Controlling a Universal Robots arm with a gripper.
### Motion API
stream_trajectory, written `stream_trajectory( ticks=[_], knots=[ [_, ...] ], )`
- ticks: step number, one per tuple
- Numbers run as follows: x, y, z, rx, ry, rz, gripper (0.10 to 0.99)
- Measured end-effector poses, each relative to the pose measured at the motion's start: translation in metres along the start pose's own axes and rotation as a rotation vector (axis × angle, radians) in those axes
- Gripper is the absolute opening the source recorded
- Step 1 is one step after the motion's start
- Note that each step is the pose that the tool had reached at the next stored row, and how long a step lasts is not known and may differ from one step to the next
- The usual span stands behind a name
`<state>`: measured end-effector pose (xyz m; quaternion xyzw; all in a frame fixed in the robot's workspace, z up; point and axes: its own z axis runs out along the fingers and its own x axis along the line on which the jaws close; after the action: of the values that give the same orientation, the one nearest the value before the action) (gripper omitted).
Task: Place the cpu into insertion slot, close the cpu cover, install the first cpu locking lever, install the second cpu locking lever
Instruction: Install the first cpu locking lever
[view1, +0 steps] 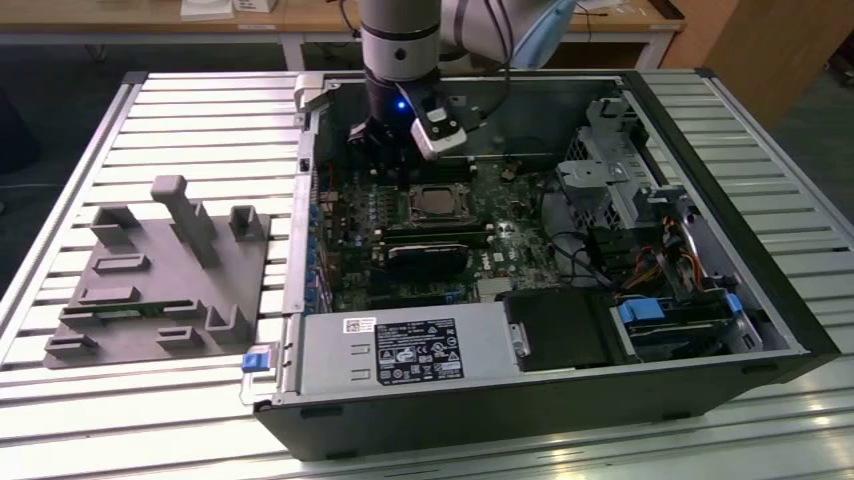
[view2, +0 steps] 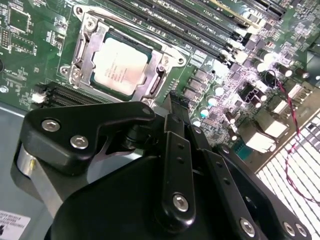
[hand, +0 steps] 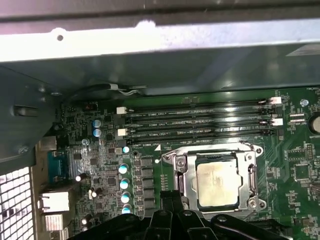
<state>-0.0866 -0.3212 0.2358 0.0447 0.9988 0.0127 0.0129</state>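
The cpu (view1: 434, 203) lies flat in the insertion slot (view1: 435, 190) on the green motherboard, its pale metal top showing in both wrist views (view2: 120, 65) (hand: 216, 179). The cpu cover (view2: 150, 82) (hand: 186, 175) lies down flat around it as a silvery frame. Thin metal levers (hand: 255, 175) run along the frame's sides; I cannot tell whether they are latched. My gripper (view1: 384, 160) (view2: 176, 101) (hand: 172, 196) hangs just above the board beside the socket, toward the exterior view's left. Its black fingers (view2: 172, 120) are shut with nothing between them.
Long black memory slots (hand: 200, 122) lie beside the socket. The case wall (hand: 150, 60) stands close behind it. A power supply (view1: 400, 352), a drive cage (view1: 627, 170) and cables (view1: 654, 270) are in the case. A grey fixture plate (view1: 160, 270) lies at the exterior view's left.
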Motion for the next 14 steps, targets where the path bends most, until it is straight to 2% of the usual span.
stream_trajectory(
  ticks=[6, 14],
  knots=[
    [-0.0002, 0.0002, -0.0069, 0.000, 0.0000, 0.000, 0.106],
    [0.0038, -0.0002, -0.0073, 0.000, -0.0005, 0.000, 0.106]
  ],
)
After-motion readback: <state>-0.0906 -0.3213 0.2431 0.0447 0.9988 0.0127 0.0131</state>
